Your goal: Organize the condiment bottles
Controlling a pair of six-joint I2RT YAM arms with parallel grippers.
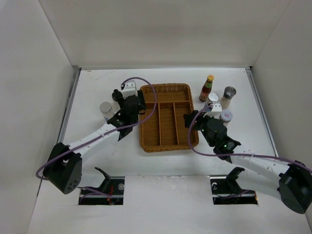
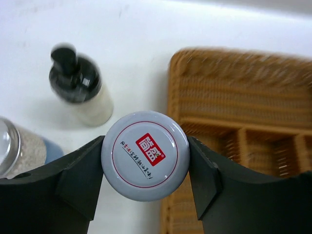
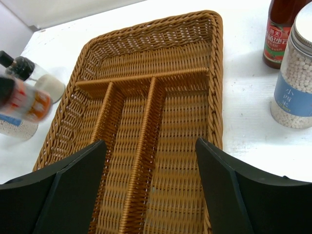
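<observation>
My left gripper (image 2: 146,150) is shut on a jar with a white lid and a red logo (image 2: 145,168), both fingers pressed against the lid. It hangs above the table just left of the wicker tray (image 2: 243,122). Behind it stand a black-capped pale bottle (image 2: 80,90) and a grain-filled jar (image 2: 14,146). In the top view the left gripper (image 1: 127,101) is at the tray's (image 1: 168,88) left rim. My right gripper (image 3: 150,144) hangs open and holds nothing, over the tray's right compartments (image 3: 185,146). A red sauce bottle (image 3: 280,31) and a bead-filled jar (image 3: 295,73) stand to the tray's right.
In the top view the red yellow-capped bottle (image 1: 207,87), a grey-lidded shaker (image 1: 227,96) and two small jars (image 1: 225,116) cluster right of the tray. A grey-lidded jar (image 1: 106,108) stands left of the left arm. White walls enclose the table on three sides.
</observation>
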